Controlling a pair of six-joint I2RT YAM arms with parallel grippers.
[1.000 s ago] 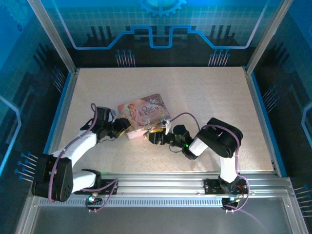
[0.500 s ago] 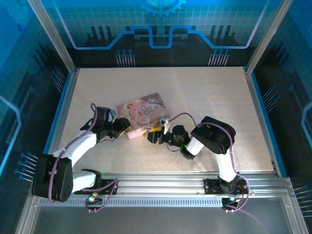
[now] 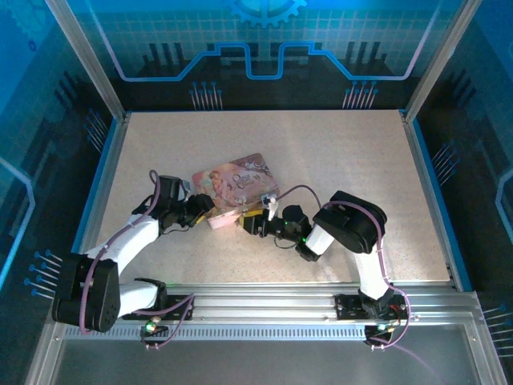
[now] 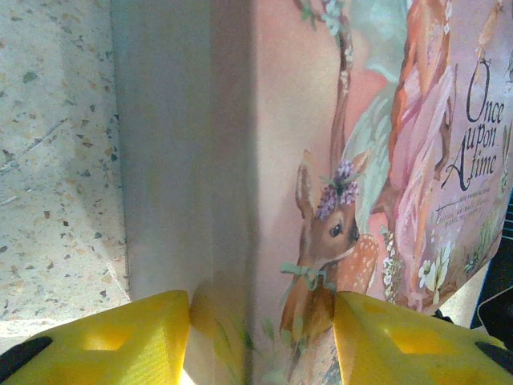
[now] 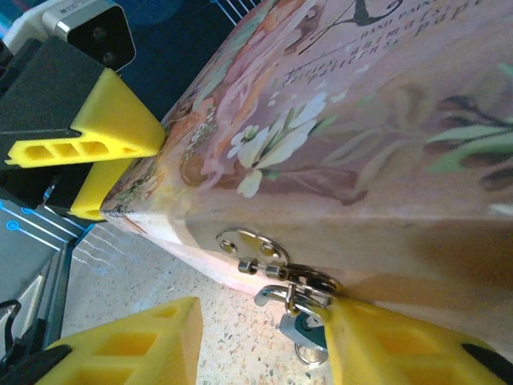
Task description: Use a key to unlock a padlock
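Where two robot arms meet near the middle of a speckled tabletop (image 3: 337, 152), a pink illustrated tin (image 3: 238, 180) lies with its lid up. The lid is lettered "Once upon a time" beside a painted fawn. From above, the left gripper (image 3: 203, 210) is at the tin's near left corner. The right gripper (image 3: 250, 221) is at the tin's near edge, just beside it.

In the left wrist view, the left gripper (image 4: 263, 314) straddles that corner. One yellow finger (image 4: 112, 337) lies against the plain side wall and the other against the pictured lid, with the tin (image 4: 345, 160) taking up the whole gap between them. Both fingers appear pressed to the metal, so this gripper seems clamped on the tin, its jaws held apart by it.

In the right wrist view, the tin's (image 5: 385, 120) front wall carries a small silver hasp plate (image 5: 250, 245). From it hangs a cluster of thin metal rings (image 5: 309, 282). In that cluster is the padlock (image 5: 300, 327), a tiny bluish-dark body just below the tin's lower edge. The padlock touches the inner face of the yellow finger (image 5: 401, 353) at the right of that view. The other finger (image 5: 120, 349) stands well apart, with bare table between them. The right gripper (image 5: 264, 321) therefore has its jaws apart, with nothing pinched between them.

The key cannot be told apart from the rings in that small, crowded cluster. At the upper left of this view, the left gripper's fingers (image 5: 108, 120) sit against the tin's far corner.
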